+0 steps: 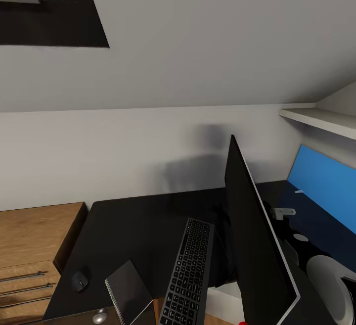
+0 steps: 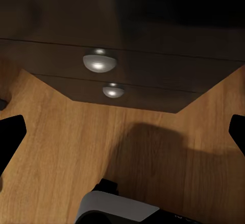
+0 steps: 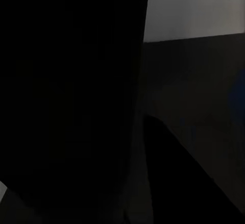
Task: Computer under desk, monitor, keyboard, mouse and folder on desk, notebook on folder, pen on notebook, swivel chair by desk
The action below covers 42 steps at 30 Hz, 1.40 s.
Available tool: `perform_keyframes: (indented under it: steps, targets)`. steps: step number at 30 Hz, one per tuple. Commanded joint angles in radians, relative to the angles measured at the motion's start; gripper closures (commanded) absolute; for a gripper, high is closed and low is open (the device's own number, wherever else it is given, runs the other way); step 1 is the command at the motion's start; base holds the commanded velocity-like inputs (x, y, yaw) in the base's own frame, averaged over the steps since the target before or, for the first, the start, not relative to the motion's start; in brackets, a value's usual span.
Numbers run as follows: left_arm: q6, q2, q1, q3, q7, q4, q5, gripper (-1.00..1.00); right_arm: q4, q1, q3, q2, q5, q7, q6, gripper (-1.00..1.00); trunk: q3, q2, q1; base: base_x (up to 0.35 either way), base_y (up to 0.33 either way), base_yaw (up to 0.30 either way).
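Note:
The black desk (image 1: 133, 226) fills the lower middle of the head view. The black monitor (image 1: 252, 236) is seen edge-on and leaning, at the desk's right. To its left lies the keyboard (image 1: 190, 275), running toward the front edge. The grey notebook (image 1: 129, 293) sits at the front edge, and the dark mouse (image 1: 80, 280) lies left of it. In the left wrist view my left gripper (image 2: 122, 137) is open over the wood floor, facing the desk drawers (image 2: 132, 65); its black fingertips (image 2: 10, 137) show at both sides. A large black surface, likely the monitor (image 3: 66, 96), darkens the right wrist view, so the right gripper's fingers cannot be made out.
A light-wood dresser (image 1: 29, 246) with bar handles stands left of the desk. The blue back panel (image 1: 321, 181) and a white shelf (image 1: 321, 117) are at the right. The drawers carry round silver knobs (image 2: 99, 61). A white wall (image 1: 148, 142) runs behind the desk.

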Motion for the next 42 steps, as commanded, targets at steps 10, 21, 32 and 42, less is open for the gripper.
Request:
perform_keyframes:
  steps: [10,21,32,42]
  targets:
    - [-0.006,0.001,-0.001,-0.007,0.007,0.000,0.011,-1.00,0.000,-0.002,-0.009,0.000,-0.001,0.001,-0.003,1.00,-0.002,-0.002,0.001,0.000,0.000,0.000]
    - [-0.007,0.001,-0.001,-0.007,0.007,0.000,0.009,-1.00,-0.001,-0.002,-0.010,-0.002,-0.001,0.001,-0.003,1.00,0.000,-0.002,0.001,0.000,0.000,-0.090]
    - [-0.007,0.001,-0.001,-0.007,0.008,-0.001,0.007,-1.00,-0.002,-0.002,-0.010,-0.003,-0.002,0.001,-0.003,1.00,0.002,-0.002,0.001,0.000,0.000,-0.090]
    - [-0.007,0.001,-0.001,-0.007,0.008,-0.001,0.007,-1.00,-0.003,-0.002,-0.010,-0.002,-0.002,0.001,-0.002,1.00,0.002,-0.002,0.001,0.000,0.000,-0.158]
